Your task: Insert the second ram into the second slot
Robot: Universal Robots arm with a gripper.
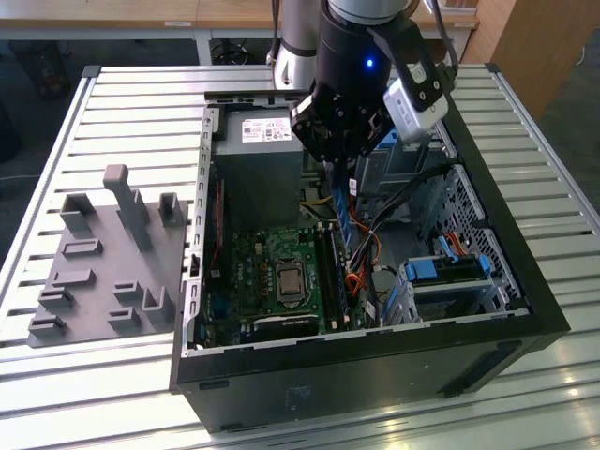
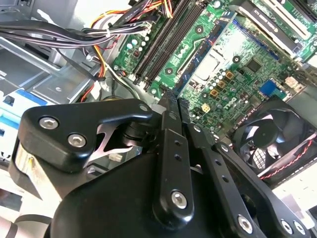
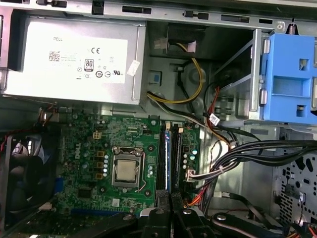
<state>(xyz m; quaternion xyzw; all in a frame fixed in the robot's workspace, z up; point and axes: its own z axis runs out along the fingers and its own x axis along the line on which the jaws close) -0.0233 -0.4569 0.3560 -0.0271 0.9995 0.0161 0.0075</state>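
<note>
Open computer case point(image 1: 375, 361) on slatted table point(image 1: 122, 103), motherboard point(image 1: 262, 272) facing up. Gripper point(image 1: 338, 159) hangs inside the case, just off the power supply point(image 1: 255, 169).

Fingers point(image 3: 161, 201) are drawn together, clamped on the second ram point(image 1: 345, 211).

The stick is blue and thin. In the exterior view its long axis runs from under the gripper away from the power supply, towards the case's near wall.

First wrist view: second ram point(image 3: 167, 153) seen edge-on, a narrow blue strip reaching out from the gripper point(image 3: 170, 198). It lies parallel to the dark memory slots point(image 3: 160, 158) and in line with them. Seated or above the slot: cannot tell.

Grey fixture plate point(image 1: 103, 253) lies on the table at the exterior view's left.
</note>
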